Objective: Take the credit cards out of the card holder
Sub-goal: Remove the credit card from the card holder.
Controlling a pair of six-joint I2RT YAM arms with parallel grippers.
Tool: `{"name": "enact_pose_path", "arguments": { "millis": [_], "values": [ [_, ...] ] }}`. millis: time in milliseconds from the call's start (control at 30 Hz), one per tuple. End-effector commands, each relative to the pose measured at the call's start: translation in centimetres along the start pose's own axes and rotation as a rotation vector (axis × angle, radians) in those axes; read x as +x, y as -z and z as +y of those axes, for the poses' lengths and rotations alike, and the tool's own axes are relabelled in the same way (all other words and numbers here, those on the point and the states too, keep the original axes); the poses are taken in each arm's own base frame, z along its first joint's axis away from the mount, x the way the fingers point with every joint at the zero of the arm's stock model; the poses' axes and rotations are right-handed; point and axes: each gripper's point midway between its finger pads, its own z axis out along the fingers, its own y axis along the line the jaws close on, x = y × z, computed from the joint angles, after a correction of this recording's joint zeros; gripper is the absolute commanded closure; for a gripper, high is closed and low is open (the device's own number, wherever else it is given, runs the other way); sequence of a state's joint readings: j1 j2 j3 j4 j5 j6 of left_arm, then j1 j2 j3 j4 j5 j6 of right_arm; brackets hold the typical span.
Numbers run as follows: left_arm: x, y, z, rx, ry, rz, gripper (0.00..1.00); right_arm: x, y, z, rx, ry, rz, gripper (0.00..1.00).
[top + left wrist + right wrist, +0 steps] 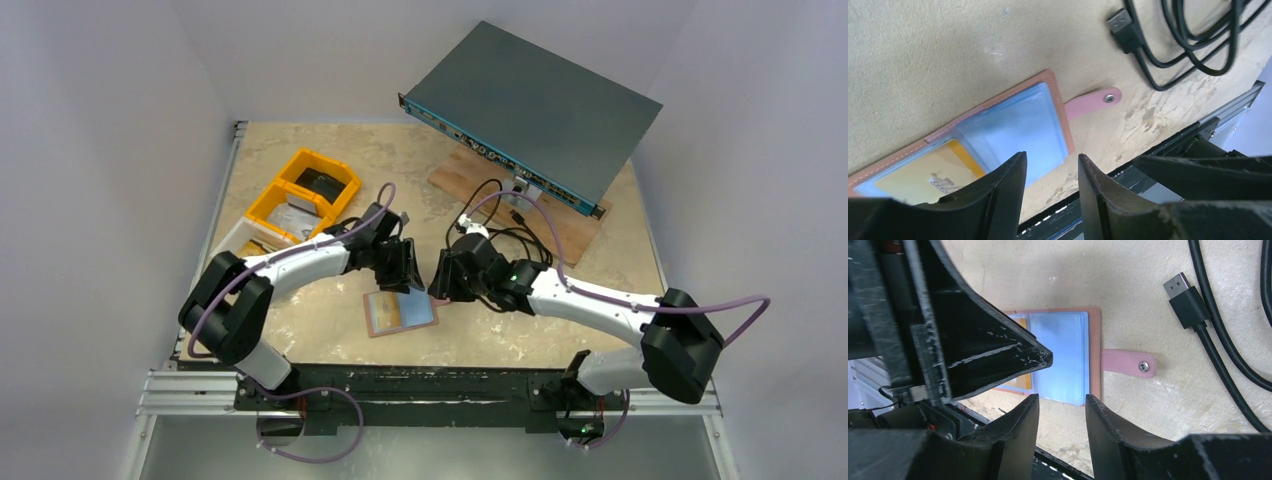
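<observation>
Pink-tan card holder [400, 312]: open flat on the table [325, 325] near its front edge; cut off in the left wrist view, partly hidden behind the left gripper [405, 268] in the right wrist view.
Credit cards: one yellow card [923, 175] shows through a clear sleeve; others cannot be made out.
Around: black USB cable [1168, 45] near the snap strap [1093, 102]; yellow bins [300, 195] well apart.
Left gripper: jaws apart, empty, above the holder.
Right gripper [1062, 402]: jaws apart, empty, above the holder's edge.
</observation>
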State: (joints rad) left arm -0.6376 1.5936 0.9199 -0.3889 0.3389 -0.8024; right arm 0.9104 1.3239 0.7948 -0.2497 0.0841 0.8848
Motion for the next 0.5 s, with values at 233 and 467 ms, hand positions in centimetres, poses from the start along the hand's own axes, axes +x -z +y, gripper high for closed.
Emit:
{"name": "enact_pose_path", "arguments": {
  "millis": [233, 467],
  "values": [
    [-2.6, 5.7, 0.4, -0.044, -0.027, -0.134, 0.58, -1.5, -0.5, 2.4, -0.048, 0.049, -0.008, 0.60],
    [-2.4, 8.5, 5.5, -0.170, 0.106, -0.231, 0.58, -0.2, -2.6, 5.4, -0.077, 0.124, 0.055, 0.60]
  ]
}}
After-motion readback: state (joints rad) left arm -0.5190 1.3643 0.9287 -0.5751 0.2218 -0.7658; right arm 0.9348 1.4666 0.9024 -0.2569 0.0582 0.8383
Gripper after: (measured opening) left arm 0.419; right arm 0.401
